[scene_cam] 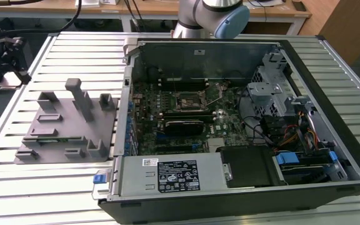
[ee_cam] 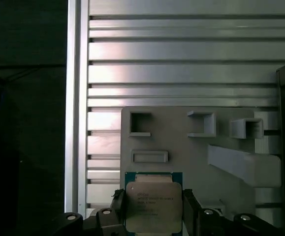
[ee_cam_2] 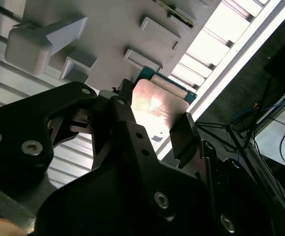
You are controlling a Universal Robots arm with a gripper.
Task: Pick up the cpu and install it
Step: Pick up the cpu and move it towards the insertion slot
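The cpu (ee_cam: 153, 204), a small square chip with a silvery top and green rim, sits between the two black fingers of my gripper (ee_cam: 153, 212), which is shut on its opposite edges. It hangs well above the grey fixture (ee_cam: 181, 142) with its empty pockets. In the second wrist view the same cpu (ee_cam_2: 158, 101) shines between the fingers (ee_cam_2: 184, 132) of the gripper (ee_cam_2: 154, 115), with the fixture (ee_cam_2: 108, 29) beyond it. In the exterior view the fixture (scene_cam: 67, 126) lies at the left. The open computer case (scene_cam: 330, 140) holds the black cpu socket (scene_cam: 189, 101) on the motherboard.
The ribbed metal table (ee_cam: 181, 49) ends at an edge (ee_cam: 76, 98) close to the fixture, with dark floor past it. Grey posts (scene_cam: 80, 98) stand up from the fixture. The arm's elbow (scene_cam: 221, 16) is behind the case. Cables and a drive cage (scene_cam: 273, 93) crowd the case's right side.
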